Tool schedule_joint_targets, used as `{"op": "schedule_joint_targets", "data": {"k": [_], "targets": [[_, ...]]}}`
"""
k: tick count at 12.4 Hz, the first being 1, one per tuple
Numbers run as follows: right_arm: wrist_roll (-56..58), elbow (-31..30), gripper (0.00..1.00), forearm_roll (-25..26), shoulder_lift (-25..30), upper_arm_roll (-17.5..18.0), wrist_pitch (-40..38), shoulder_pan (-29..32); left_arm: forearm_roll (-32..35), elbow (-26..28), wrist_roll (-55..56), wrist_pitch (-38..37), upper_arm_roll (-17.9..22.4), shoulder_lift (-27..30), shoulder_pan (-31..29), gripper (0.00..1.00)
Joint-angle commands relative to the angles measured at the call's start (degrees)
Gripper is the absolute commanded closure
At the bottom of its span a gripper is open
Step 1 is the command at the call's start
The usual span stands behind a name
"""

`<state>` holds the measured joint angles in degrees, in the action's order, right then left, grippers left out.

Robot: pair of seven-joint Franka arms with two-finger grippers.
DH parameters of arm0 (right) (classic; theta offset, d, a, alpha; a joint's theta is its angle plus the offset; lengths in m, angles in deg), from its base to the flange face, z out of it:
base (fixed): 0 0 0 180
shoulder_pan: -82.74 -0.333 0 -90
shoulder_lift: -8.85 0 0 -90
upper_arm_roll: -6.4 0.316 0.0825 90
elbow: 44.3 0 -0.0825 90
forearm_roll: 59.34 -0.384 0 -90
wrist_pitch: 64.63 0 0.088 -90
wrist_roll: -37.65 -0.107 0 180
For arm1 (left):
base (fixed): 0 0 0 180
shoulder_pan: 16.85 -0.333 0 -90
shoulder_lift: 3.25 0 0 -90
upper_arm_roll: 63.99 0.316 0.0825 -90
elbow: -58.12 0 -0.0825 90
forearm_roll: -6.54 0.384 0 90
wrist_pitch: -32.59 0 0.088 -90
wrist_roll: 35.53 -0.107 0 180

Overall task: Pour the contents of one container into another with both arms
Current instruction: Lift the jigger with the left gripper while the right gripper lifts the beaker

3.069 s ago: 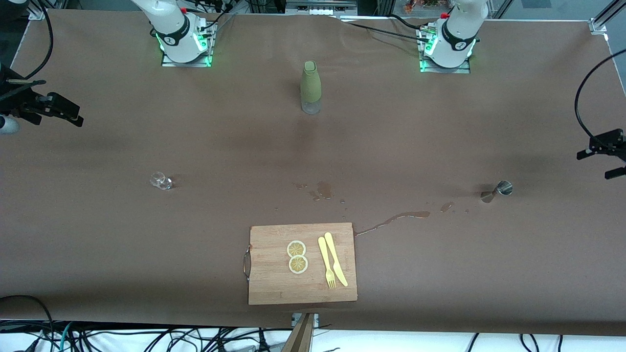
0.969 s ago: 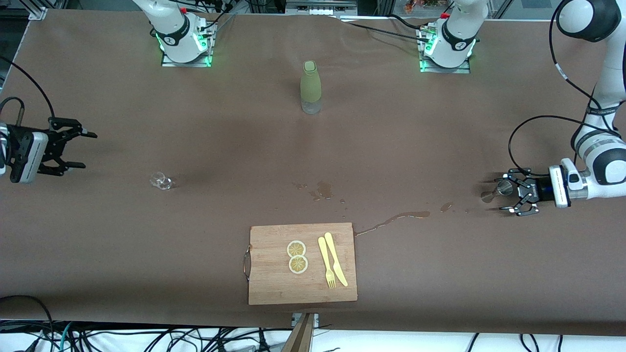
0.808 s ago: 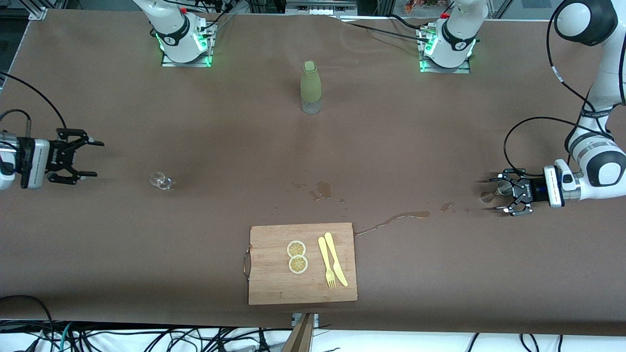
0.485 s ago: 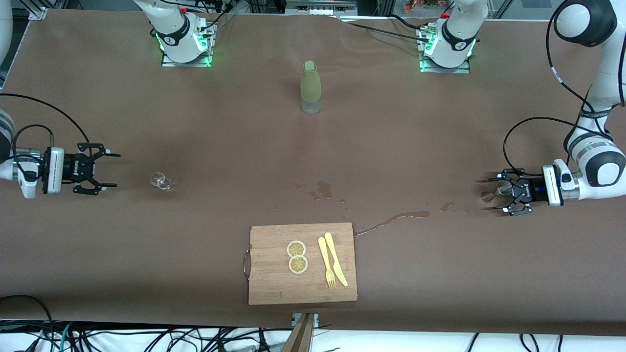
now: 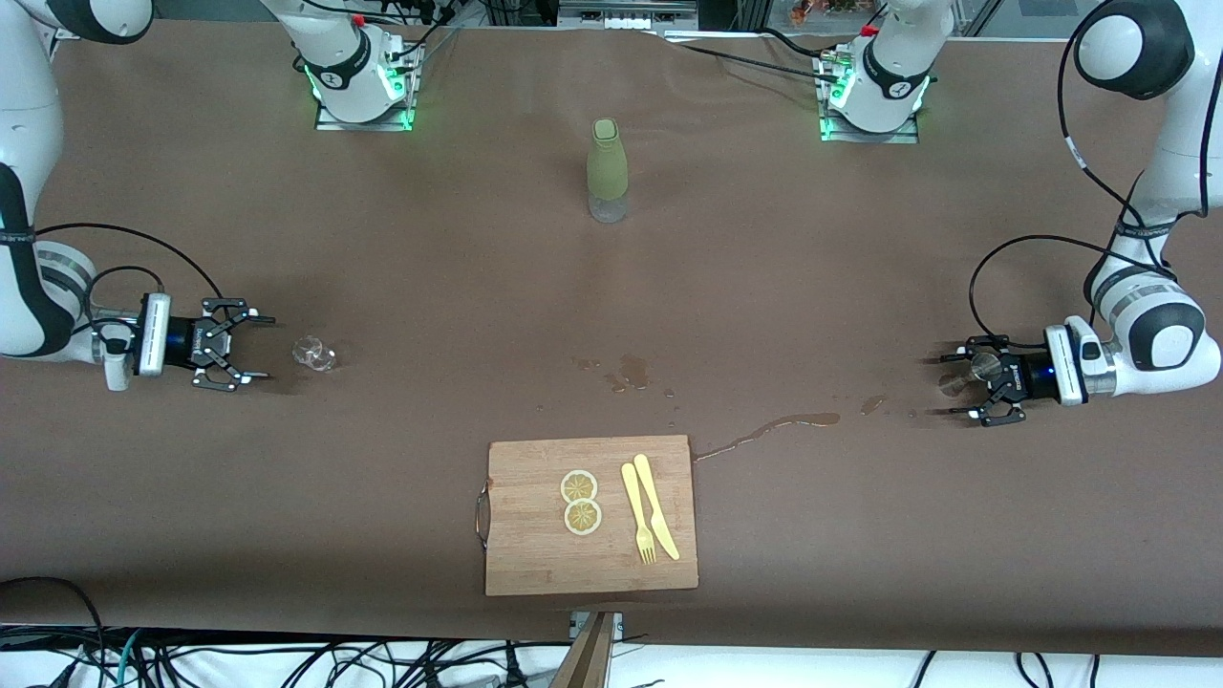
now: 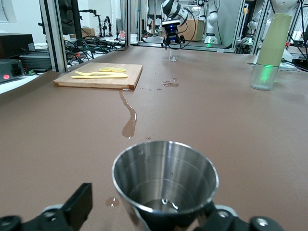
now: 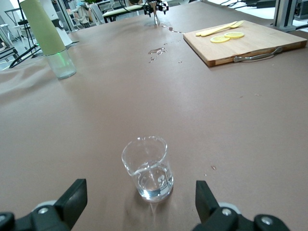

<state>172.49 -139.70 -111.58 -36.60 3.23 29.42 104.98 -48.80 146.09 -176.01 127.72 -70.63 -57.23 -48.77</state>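
Steel conical jigger (image 6: pixel 165 180); clear round beaker (image 7: pixel 147 167)

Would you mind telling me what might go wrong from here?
The left tool is open around the steel jigger; closing off-centre could tip it. The right tool is open just short of the small glass, which may slide if nudged. Spilled liquid already wets the table.

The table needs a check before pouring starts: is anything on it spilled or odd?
Yes. Liquid is spilled on the table: a small puddle with droplets between the bottle and the cutting board, and a thin streak running from the board's corner toward the metal jigger.
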Motion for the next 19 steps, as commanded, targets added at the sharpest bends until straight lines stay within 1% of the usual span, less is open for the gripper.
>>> {"op": "schedule_joint_targets", "data": {"k": [1, 4, 5, 6, 7, 10, 11, 12, 13, 14, 15, 16, 17, 19], "targets": [[3.58, 1.01, 0.00, -2.24, -3.05, 0.71, 0.51, 0.09, -2.05, -1.66, -2.35, -1.17, 1.54, -0.96, 1.07, 0.36], [5.35, 1.01, 0.00, -2.95, -4.73, 0.98, 0.78, -0.62, -1.96, -1.75, -2.26, -1.17, 1.81, -0.96, 1.34, 0.68], [5.53, 1.01, 0.00, -3.65, -5.08, 1.07, 0.87, -1.23, -2.05, -1.75, -2.26, -1.17, 1.90, -0.96, 1.42, 0.80], [5.79, 1.01, 0.00, -4.01, -5.35, 1.24, 1.04, -1.67, -2.05, -1.75, -2.26, -1.17, 2.07, -1.05, 1.42, 0.95], [5.88, 1.01, 0.00, -4.27, -5.52, 1.24, 1.66, -2.28, -2.05, -1.75, -2.26, -1.17, 2.16, -1.05, 1.42, 1.00], [5.88, 1.09, 0.00, -5.15, -5.79, 1.33, 2.45, -3.60, -2.84, -1.75, -2.00, -2.48, 2.16, -0.96, 1.42, 1.00], [5.79, 1.09, 0.03, -5.15, -5.79, 1.24, 2.45, -3.87, -3.19, -1.75, -1.82, -3.01, 2.07, -0.96, 1.42, 1.00], [5.79, 1.09, 0.16, -5.15, -5.79, 1.33, 2.45, -3.87, -4.15, -1.75, -1.56, -3.63, 1.90, -0.96, 1.42, 1.00], [5.79, 1.27, 0.34, -5.15, -5.79, 1.24, 2.45, -3.87, -4.25, -1.75, -0.86, -3.81, 1.55, -0.96, 1.51, 1.00], [5.71, 1.62, 0.59, -5.07, -5.79, 1.24, 2.45, -3.96, -4.25, -1.75, -0.15, -4.24, 0.50, -1.05, 1.51, 1.00], [5.44, 1.79, 0.74, -5.06, -5.70, 1.24, 2.45, -4.22, -4.68, -1.66, 0.81, -4.42, -0.64, -1.22, 1.51, 1.00], [4.92, 2.06, 0.87, -5.06, -5.61, 1.33, 2.28, -4.40, -5.21, -1.49, 2.04, -5.29, -1.61, -1.48, 1.51, 1.00], [4.74, 3.02, 0.99, -5.06, -5.61, 1.33, 1.84, -4.92, -5.48, -1.31, 3.35, -5.82, -2.75, -1.75, 1.69, 1.00], [3.87, 4.60, 1.00, -4.98, -5.17, 1.33, 1.31, -6.58, -5.57, -0.70, 5.20, -6.18, -5.12, -2.19, 2.47, 1.00]]}}
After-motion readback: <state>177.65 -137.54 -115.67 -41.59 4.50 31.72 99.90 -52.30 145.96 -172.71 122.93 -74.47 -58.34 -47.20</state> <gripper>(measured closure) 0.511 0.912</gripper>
